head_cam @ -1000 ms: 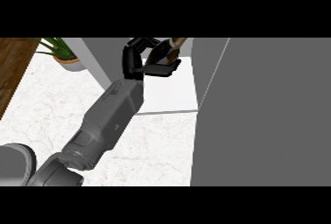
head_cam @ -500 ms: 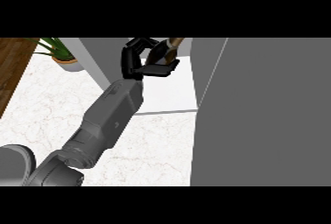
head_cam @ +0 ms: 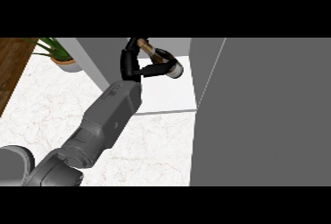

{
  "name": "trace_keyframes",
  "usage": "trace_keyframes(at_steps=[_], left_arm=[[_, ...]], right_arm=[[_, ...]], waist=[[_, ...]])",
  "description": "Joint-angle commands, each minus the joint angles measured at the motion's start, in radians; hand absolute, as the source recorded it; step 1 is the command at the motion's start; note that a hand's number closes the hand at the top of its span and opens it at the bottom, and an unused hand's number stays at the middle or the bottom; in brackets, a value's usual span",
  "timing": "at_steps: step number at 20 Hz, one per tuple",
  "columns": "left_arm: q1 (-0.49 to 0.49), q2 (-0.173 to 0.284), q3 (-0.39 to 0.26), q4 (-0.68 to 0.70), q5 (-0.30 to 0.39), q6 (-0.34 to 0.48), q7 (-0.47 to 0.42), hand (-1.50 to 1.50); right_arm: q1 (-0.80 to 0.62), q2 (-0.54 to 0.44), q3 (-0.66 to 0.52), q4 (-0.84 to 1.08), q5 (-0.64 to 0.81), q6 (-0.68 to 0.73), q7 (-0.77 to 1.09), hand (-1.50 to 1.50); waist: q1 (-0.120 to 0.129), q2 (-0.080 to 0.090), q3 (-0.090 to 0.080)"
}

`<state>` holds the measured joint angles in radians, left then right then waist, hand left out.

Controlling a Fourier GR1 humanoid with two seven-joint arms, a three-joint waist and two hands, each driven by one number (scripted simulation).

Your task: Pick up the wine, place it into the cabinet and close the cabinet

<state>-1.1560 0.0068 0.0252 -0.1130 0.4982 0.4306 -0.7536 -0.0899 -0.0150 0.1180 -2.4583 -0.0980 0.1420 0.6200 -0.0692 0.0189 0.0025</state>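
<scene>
my black left hand [head_cam: 137, 65] is open beside the dark brown wine bottle [head_cam: 161, 62], tilted so its pale round base shows, inside the open white cabinet [head_cam: 165, 94].

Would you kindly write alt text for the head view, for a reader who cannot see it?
A robot hand reaches into an open cabinet, fingers open beside a wine bottle that is tipped over. The cabinet door stands open at the right; a potted plant sits far left.
</scene>
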Motion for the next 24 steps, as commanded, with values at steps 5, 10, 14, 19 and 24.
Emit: trace_keyframes(at_steps=[5,10,14,19,24], left_arm=[[0.027,0.047,-0.016,0.047,-0.038,0.010,0.002,-1.50],[0.061,0.023,-0.025,0.057,-0.058,0.042,-0.044,-1.50],[0.082,-0.002,0.003,0.035,-0.039,0.055,-0.090,-1.50],[0.081,0.013,0.019,0.028,-0.035,0.030,-0.106,-1.50],[0.083,0.015,0.014,0.027,-0.050,-0.006,-0.110,-1.50]], right_arm=[[-0.013,0.014,0.016,-0.023,-0.014,-0.027,0.021,-1.50],[0.031,0.003,0.022,-0.025,-0.003,0.015,-0.023,-1.50],[-0.035,0.009,0.006,-0.012,0.005,-0.013,0.001,-1.50],[0.028,0.000,-0.019,-0.040,-0.046,0.012,-0.022,-1.50],[0.024,-0.003,0.006,-0.080,-0.051,0.005,0.032,-1.50]], waist=[[0.000,0.010,-0.004],[-0.008,0.013,-0.004],[0.003,0.011,-0.005],[-0.011,0.012,-0.004],[-0.008,0.008,-0.004]])
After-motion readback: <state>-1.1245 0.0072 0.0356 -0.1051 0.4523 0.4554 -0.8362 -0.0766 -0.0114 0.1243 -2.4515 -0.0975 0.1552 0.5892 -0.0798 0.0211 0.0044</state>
